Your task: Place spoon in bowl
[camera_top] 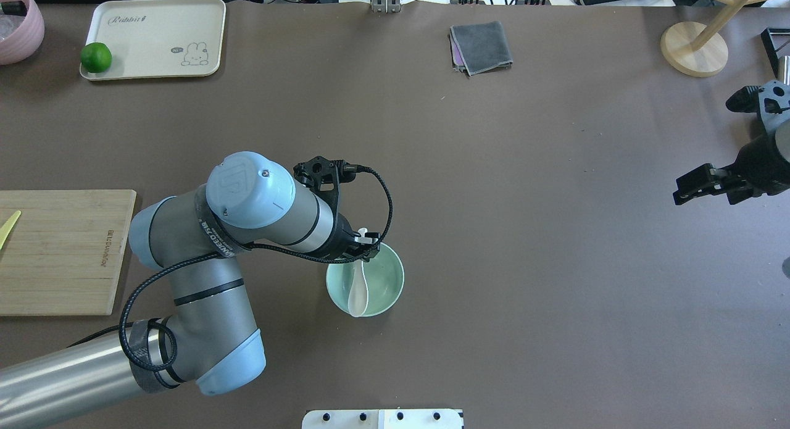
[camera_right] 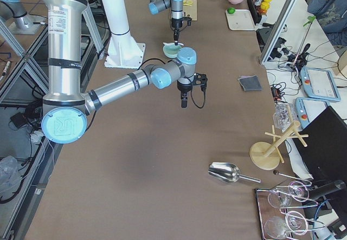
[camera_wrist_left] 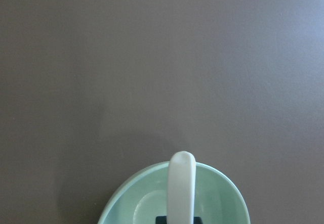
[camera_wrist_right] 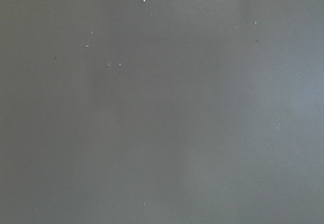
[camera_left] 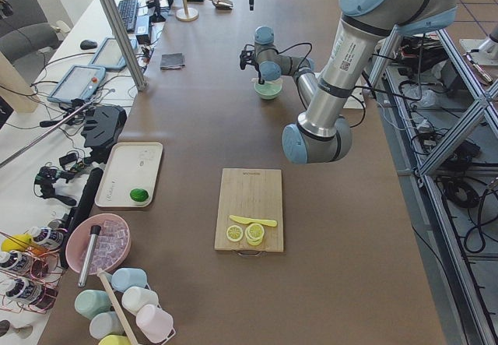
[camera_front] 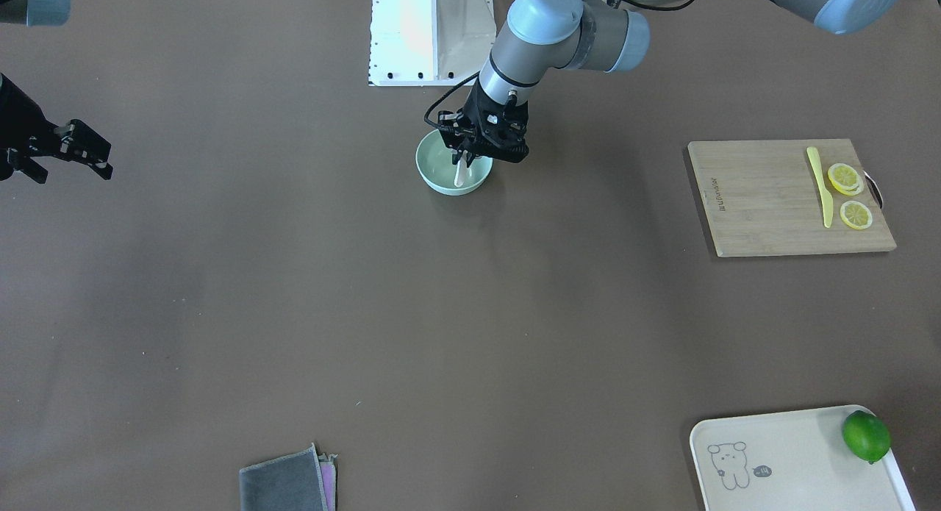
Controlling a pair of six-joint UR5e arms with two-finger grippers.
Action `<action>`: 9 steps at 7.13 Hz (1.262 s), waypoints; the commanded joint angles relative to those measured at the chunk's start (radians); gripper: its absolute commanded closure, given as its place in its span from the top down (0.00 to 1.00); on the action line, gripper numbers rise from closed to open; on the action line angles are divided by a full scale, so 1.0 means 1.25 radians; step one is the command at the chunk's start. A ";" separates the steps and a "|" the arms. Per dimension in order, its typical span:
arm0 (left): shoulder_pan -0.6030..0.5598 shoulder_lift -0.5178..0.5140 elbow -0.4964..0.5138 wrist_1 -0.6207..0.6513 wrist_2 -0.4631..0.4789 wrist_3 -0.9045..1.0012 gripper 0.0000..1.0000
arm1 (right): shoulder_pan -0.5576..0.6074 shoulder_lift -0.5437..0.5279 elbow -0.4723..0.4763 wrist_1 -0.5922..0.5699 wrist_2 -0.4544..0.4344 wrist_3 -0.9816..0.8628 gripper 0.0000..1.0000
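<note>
The pale mint-green bowl (camera_top: 392,284) stands on the brown table near the robot's base; it also shows in the front view (camera_front: 435,174) and the left wrist view (camera_wrist_left: 132,206). The white spoon (camera_top: 357,292) leans inside it, scoop down at the rim nearest the robot, handle up. My left gripper (camera_top: 365,247) hangs over the bowl's far rim, shut on the spoon's handle (camera_wrist_left: 181,183). In the front view the gripper (camera_front: 464,159) covers the handle and the spoon's lower part (camera_front: 459,176) shows below it. My right gripper (camera_top: 680,194) is open and empty, far off to the right.
A wooden cutting board (camera_front: 764,202) carries a slim yellow knife (camera_front: 820,184) and lemon slices (camera_front: 845,179). A cream tray (camera_top: 154,40) holds a lime (camera_top: 95,57). A grey cloth (camera_top: 480,46) lies at the far side. A wooden rack base (camera_top: 694,49) stands at the far right.
</note>
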 commanded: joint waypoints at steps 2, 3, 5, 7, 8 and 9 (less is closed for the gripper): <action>0.008 -0.006 -0.017 0.006 0.029 -0.008 0.98 | 0.007 -0.013 0.004 0.004 0.006 -0.002 1.00; -0.007 0.003 -0.037 0.029 0.026 0.002 0.98 | 0.020 -0.013 0.004 0.005 0.021 -0.003 1.00; -0.084 0.039 -0.135 0.261 0.021 0.157 0.98 | 0.065 -0.022 -0.007 -0.005 0.029 -0.096 1.00; -0.228 0.125 -0.244 0.424 0.006 0.451 0.98 | 0.147 -0.018 -0.063 -0.007 0.049 -0.205 1.00; -0.339 0.197 -0.246 0.418 -0.099 0.618 0.98 | 0.198 -0.009 -0.105 -0.006 0.067 -0.265 1.00; -0.455 0.278 -0.245 0.417 -0.193 0.788 0.98 | 0.241 0.012 -0.155 -0.007 0.080 -0.339 1.00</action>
